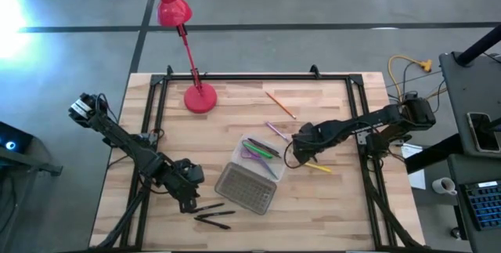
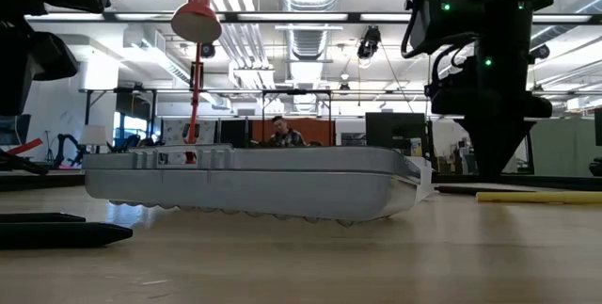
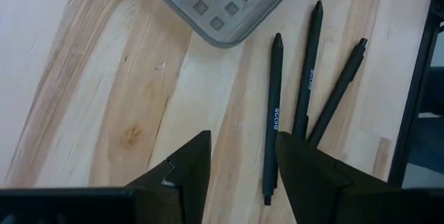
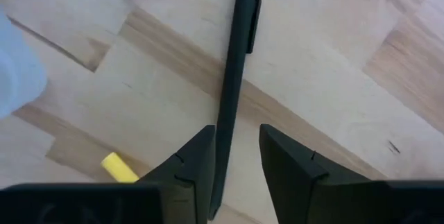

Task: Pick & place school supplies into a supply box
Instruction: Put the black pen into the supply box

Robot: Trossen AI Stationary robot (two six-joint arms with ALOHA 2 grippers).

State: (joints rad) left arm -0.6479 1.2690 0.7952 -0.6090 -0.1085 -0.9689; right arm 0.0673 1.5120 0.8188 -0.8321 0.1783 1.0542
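While my right gripper [image 4: 236, 165] straddles a dark pen [image 4: 232, 92], the pen's long axis runs straight out ahead between my fingers.

My right fingers stand apart, one on either side of the pen, not yet clamped on it. In the high view this is just right of centre, and the supply box [image 1: 249, 176] lies lower left of my right gripper, close by. My left gripper [image 1: 186, 184], fingers apart, waits in the lower left beside three more pens [image 3: 305, 92].
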